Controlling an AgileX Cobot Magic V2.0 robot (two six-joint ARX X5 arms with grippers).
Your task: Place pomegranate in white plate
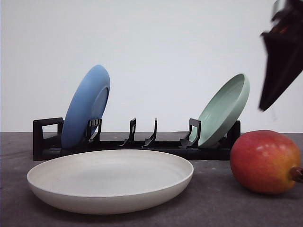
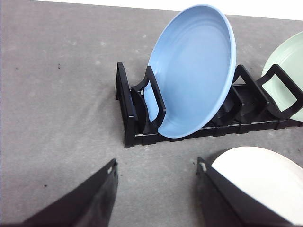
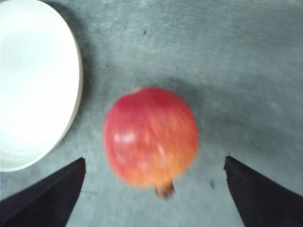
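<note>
Grey tabletop, right claw spread wide above pomegranate, closing next, white plate at nine o'clock.

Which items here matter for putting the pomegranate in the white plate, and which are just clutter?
Part of the job:
- pomegranate, on the table right of the plate
- white plate, empty
- right gripper, open above the fruit

Just lying about:
- blue plate, standing in the rack
- green plate, standing in the rack
- black rack
- left gripper, open, holding nothing
</note>
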